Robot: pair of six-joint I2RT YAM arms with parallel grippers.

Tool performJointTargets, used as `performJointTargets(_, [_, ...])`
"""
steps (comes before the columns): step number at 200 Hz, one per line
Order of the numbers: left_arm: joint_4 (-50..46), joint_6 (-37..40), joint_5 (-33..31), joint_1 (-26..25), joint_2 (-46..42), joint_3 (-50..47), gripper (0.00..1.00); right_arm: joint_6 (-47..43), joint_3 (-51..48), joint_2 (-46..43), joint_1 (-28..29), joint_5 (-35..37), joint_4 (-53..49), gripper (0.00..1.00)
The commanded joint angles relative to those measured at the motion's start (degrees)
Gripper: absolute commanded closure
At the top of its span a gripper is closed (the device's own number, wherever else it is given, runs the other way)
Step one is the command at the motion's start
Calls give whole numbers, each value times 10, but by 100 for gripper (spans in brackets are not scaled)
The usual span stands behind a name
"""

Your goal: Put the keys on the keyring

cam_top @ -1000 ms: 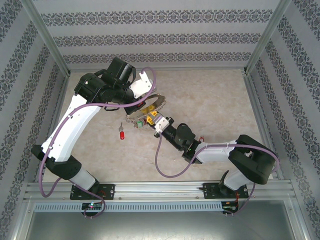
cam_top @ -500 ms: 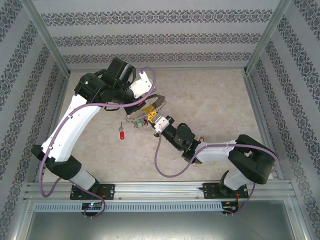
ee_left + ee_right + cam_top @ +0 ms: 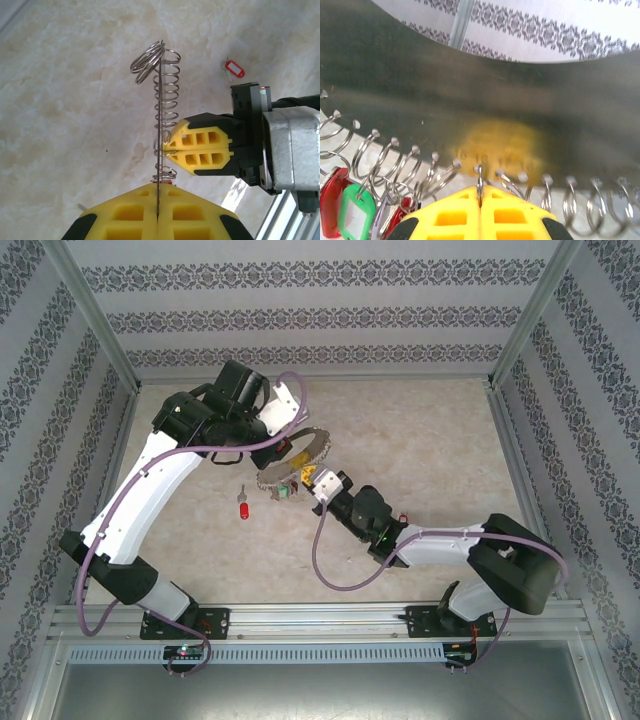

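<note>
**Keyring clamped at its edge, one small ring pinched**

The keyring (image 3: 470, 90) is a thin flat silver piece with small rings threaded through holes along its rim. It is held up off the bench (image 3: 430, 440), between the two arms. It is gripped at one edge by the left claw (image 3: 157, 200), whose fingers are pressed together on the metal. The right claw (image 3: 480, 195) is likewise pressed together, pinching a single small ring (image 3: 480, 176) on the rim. Coloured tags (image 3: 285, 490) hang in a cluster at the lower side.

A loose red key (image 3: 242, 510) lies on the bench, left of the keyring and apart from it. From the left wrist a red tag with a white window (image 3: 234, 68) is seen on the bench; whether it is the same piece cannot be told.

Handling, as judged: the keyring is stiff, light and slick — an edge grip is liable to pivot if it is pushed sideways. The small rings are springy coils, easily lost from a pinch. The key is very light and would best be taken by its plastic tag, with its metal end left free for threading.

Against a second ago: the right claw has been closed from partly spread, the keyring has been turned slightly, and the right elbow has been shifted outward. The loose red key has not been moved.
</note>
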Motion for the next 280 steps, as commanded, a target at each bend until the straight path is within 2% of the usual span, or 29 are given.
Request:
performJointTargets(1, [91, -67, 70, 27, -25, -46, 96, 56, -2, -53, -22, -51, -64, 100])
performJointTargets(18, [125, -93, 99, 43, -28, -85, 96, 83, 3, -87, -47, -97, -141, 100])
performJointTargets(35, [144, -119, 127, 68, -26, -117, 91, 92, -2, -113, -72, -143, -189, 100])
performJointTargets(43, [170, -137, 154, 82, -29, -144, 86, 96, -5, -123, -83, -167, -202, 100])
performJointTargets(57, [237, -179, 217, 100, -33, -202, 85, 105, 3, -142, -104, -223, -252, 100])
performJointTargets(87, [312, -230, 263, 104, -19, -278, 72, 84, 54, -170, -123, -279, -409, 100])
performJointTargets(105, [349, -255, 266, 104, -16, -318, 65, 65, 92, -173, -132, -301, -500, 100])
performJointTargets(134, [392, -286, 253, 107, -17, -370, 52, 59, 137, -161, -160, -357, -584, 100])
performJointTargets(169, [422, -301, 221, 131, -29, -415, 47, 39, 181, -138, -185, -418, -675, 100])
performJointTargets(182, [433, -304, 219, 144, -37, -429, 44, 31, 189, -128, -188, -422, -695, 100])
performJointTargets(193, [448, -308, 235, 156, -41, -438, 48, 18, 196, -117, -191, -429, -712, 100])
performJointTargets(224, [435, -296, 224, 164, -37, -436, 47, 7, 208, -91, -192, -425, -724, 100])
performJointTargets(259, [454, -277, 237, 164, -45, -455, 47, 59, 242, -49, -194, -380, -761, 100])
performJointTargets(280, [487, -274, 251, 153, -63, -484, 46, 108, 255, -25, -194, -384, -762, 100])
